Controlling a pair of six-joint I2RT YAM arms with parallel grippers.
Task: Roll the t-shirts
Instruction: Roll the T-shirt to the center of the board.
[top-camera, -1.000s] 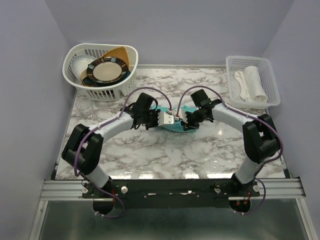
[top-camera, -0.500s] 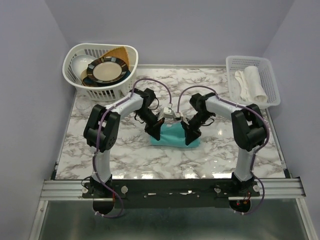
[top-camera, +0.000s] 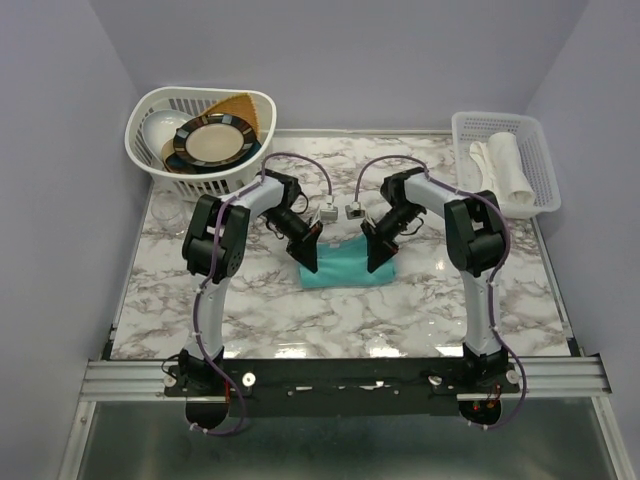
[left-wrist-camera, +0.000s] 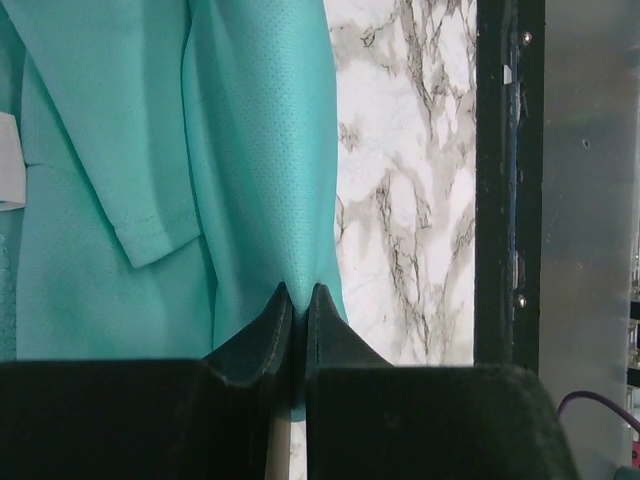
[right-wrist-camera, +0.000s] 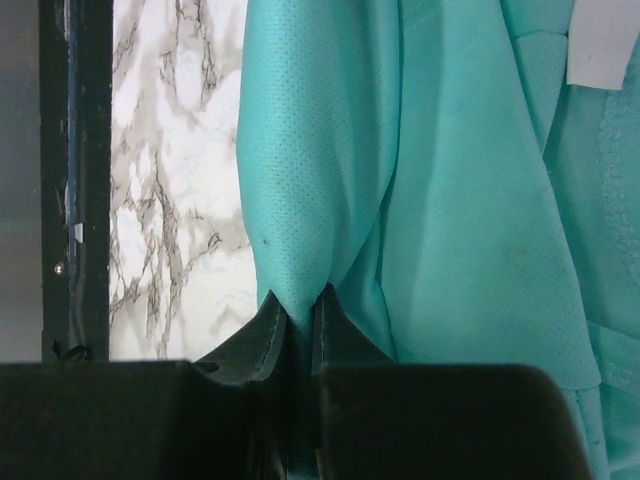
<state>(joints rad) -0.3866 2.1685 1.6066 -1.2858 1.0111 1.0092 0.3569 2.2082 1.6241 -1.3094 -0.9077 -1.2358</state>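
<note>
Well, from the top camera I see the t-shirt lying as a small teal rectangle in the middle of the desk, with my two arms meeting over it, the left jaws at its left end and the right jaws at its right end. At the left wrist, the left jaws are clenched on a thin ridge of the teal cloth, and a sleeve hem lies flat beside it. At the right wrist it is the same: the right jaws are pinching a fold of the fabric next to the bare marble. I judge that I am at the end of a fold, holding one edge at both ends. The next move asks both arms to open their jaws and let go of the cloth.
</note>
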